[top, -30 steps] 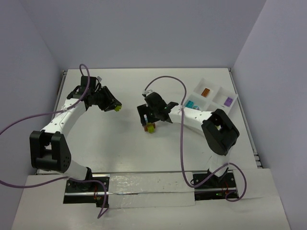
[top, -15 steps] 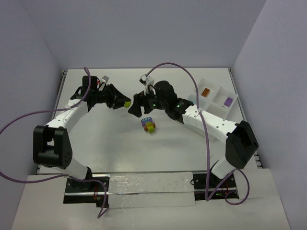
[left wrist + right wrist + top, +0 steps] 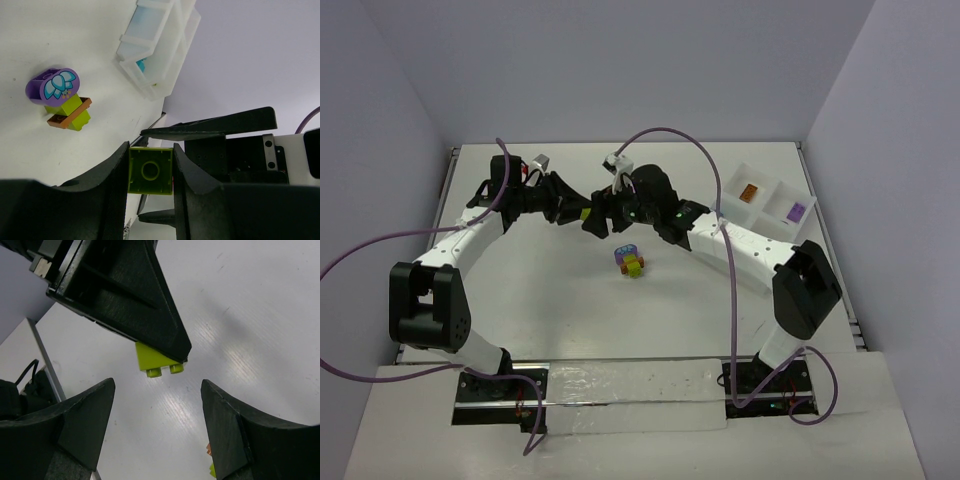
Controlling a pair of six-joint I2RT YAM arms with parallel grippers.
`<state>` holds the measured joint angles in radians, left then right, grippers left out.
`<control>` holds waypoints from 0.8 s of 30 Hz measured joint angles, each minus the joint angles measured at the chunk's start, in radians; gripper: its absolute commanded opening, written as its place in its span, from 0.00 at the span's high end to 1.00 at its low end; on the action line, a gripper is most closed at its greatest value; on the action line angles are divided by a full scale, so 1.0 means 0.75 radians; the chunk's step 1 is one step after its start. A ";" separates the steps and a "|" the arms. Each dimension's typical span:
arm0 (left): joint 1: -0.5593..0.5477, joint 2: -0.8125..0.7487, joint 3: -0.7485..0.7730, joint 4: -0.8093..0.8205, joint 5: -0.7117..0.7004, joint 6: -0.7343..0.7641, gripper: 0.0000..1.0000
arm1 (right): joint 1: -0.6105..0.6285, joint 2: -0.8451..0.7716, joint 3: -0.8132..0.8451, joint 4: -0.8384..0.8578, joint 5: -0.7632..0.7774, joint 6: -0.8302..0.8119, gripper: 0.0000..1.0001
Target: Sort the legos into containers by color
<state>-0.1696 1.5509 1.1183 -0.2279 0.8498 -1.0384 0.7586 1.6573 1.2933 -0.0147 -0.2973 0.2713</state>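
Tray (image 3: pixel 768 190) holds few legos (image 3: pixel 749 193) — left hand (image 3: pixel 582 213) pinches a lime brick (image 3: pixel 150 171), right hand (image 3: pixel 156 405) open facing it, nearby clump (image 3: pixel 631 261) unsorted.

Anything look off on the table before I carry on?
Only the clump at mid-table: purple, lime and orange bricks stuck together, so it suits no single compartment of the tray. Nothing spilled. The left fingers hold a lime brick in the air, the right fingers open facing it.

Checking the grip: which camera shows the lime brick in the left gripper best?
Left wrist: the lime brick sits centred, clamped between both fingers. Right wrist shows only its studded end; top view, a speck.
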 measured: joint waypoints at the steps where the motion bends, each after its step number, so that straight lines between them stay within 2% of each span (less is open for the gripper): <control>1: 0.000 0.000 0.000 0.000 0.002 0.001 1.00 | 0.000 0.006 0.007 0.000 0.005 0.000 0.27; 12: 0.000 -0.001 0.000 0.007 0.031 -0.003 1.00 | -0.001 0.071 0.092 0.017 0.026 -0.004 0.48; 16: 0.001 -0.001 0.000 0.007 0.030 -0.003 1.00 | -0.001 0.083 0.104 0.019 0.020 -0.003 0.66; 17: 0.001 -0.001 0.000 0.007 0.031 -0.003 0.98 | -0.001 0.085 0.108 0.016 0.023 -0.005 0.76; 18: 0.002 -0.001 0.000 0.007 0.031 -0.002 0.89 | -0.003 0.085 0.108 0.017 0.022 -0.005 0.80; 20: 0.002 -0.001 0.000 0.004 0.030 -0.001 0.49 | -0.004 0.085 0.108 0.016 0.019 -0.004 0.89; 22: 0.001 -0.001 0.006 -0.009 0.021 0.009 0.16 | -0.007 0.085 0.107 0.016 0.017 -0.004 0.92; 23: 0.001 -0.001 0.015 -0.033 0.006 0.020 0.05 | -0.010 0.085 0.106 0.016 0.018 -0.004 0.92; 24: 0.001 -0.001 0.026 -0.058 -0.010 0.034 0.03 | -0.015 0.085 0.105 0.016 0.020 -0.004 0.93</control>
<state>-0.1692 1.5505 1.1377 -0.2713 0.8420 -1.0131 0.7475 1.7213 1.3719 -0.0026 -0.2820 0.2685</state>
